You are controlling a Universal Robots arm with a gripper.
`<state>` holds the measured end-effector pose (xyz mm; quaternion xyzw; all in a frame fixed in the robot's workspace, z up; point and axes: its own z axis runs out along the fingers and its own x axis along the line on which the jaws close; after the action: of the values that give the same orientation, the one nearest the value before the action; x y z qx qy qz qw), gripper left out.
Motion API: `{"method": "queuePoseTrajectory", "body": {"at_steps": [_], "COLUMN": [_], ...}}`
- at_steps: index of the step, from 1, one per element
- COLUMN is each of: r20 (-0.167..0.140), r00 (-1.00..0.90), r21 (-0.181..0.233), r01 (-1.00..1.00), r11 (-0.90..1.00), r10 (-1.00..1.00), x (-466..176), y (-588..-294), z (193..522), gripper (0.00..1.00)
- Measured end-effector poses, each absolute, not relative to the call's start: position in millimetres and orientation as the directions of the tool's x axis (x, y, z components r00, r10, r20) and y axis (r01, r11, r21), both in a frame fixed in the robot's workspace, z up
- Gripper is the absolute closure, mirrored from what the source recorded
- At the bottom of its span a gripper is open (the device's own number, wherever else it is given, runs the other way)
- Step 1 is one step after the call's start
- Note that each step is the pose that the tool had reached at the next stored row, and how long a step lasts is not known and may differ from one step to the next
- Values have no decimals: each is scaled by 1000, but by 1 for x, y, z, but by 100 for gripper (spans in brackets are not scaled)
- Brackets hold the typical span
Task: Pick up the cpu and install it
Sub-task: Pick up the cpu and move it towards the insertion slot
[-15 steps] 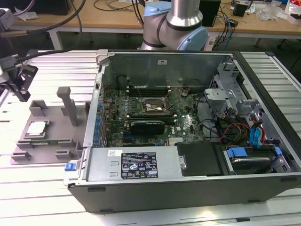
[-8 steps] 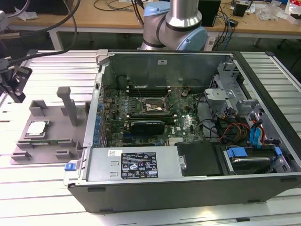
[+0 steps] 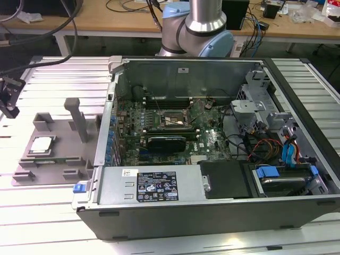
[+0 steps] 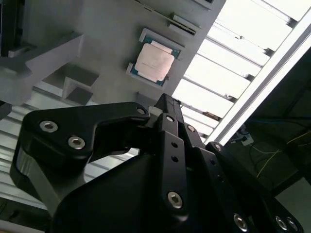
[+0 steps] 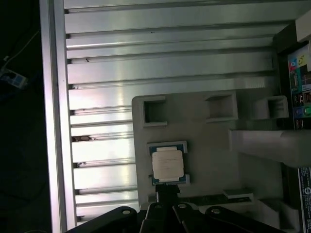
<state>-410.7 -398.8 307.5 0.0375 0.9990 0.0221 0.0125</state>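
- the cpu [image 3: 41,144], a small flat square chip with a silvery-white metal top, lies flat in a shallow square seat on a grey plastic tray [image 3: 59,134] with raised blocks.
- in the exterior view, the seat is toward the tray's left side, and the chip is also plain in both wrist views [image 5: 167,163] [image 4: 154,60].
- the black tool [image 5: 168,190] looks clenched, its tips drawn together with no gap between them, and it grasps nothing.
- in the exterior view the tool [image 3: 9,98] hangs at the exterior view's left edge, above the tabletop and just beyond the tray's left side, apart from the cpu.
- a tall grey upright post [image 3: 79,119] stands on the tray, to the exterior view's right of the chip.
- the tray rests on a ribbed aluminium tabletop [image 3: 64,69], just beside the left wall of an open dark grey computer case [image 3: 212,223] that lies on its side.
- inside the case a green motherboard [image 3: 212,139] shows a black rectangular socket frame [image 3: 170,121] near its middle, well apart from the cpu.
- the silver and pale blue robot arm [image 3: 204,16] rises at the far side of the case.
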Motion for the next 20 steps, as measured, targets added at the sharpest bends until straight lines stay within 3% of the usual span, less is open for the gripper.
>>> {"method": "queuePoseTrajectory", "body": {"at_steps": [20], "r20": [-23], "r00": [-997], "r21": [45], "r01": [74], "r11": [996], "r10": [75], "x": [-398], "y": [-399], "z": [274], "gripper": [89]}}
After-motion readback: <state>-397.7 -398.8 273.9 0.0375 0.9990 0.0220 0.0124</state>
